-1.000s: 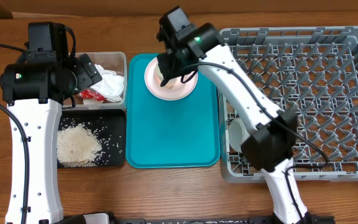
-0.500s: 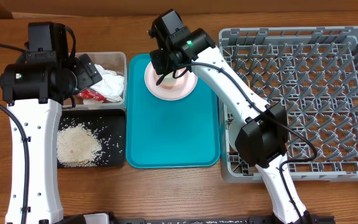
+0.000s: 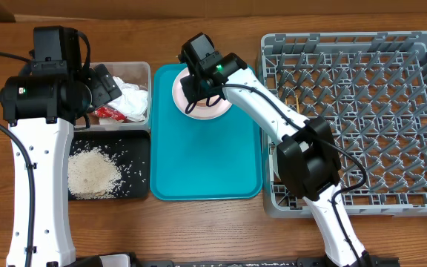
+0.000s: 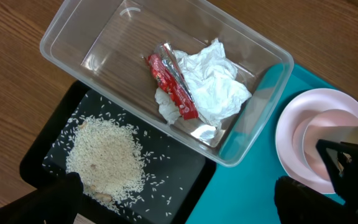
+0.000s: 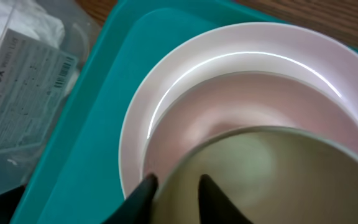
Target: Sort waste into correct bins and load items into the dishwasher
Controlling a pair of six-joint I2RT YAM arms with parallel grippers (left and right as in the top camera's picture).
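Note:
A whitish bowl (image 5: 272,180) sits in the pale pink plate (image 5: 229,62) on the teal tray (image 3: 206,163). My right gripper (image 5: 176,183) is closing on the bowl's near rim, one finger inside and one outside; it also shows in the overhead view (image 3: 195,93). My left gripper (image 4: 179,199) is open and empty above the bins. The clear tub (image 3: 136,70) holds white tissue (image 4: 213,78) and the red wrapper (image 4: 169,81). The black tray (image 3: 136,148) holds the rice (image 4: 107,152). The cup and chopsticks are out of sight.
The grey dish rack (image 3: 362,111) fills the right side, and my right arm crosses its left edge. The tub and black tray stand against the teal tray's left edge. Wooden table lies all around.
My right gripper has shifted slightly left and down over the plate to the bowl's rim. The left arm has not moved.

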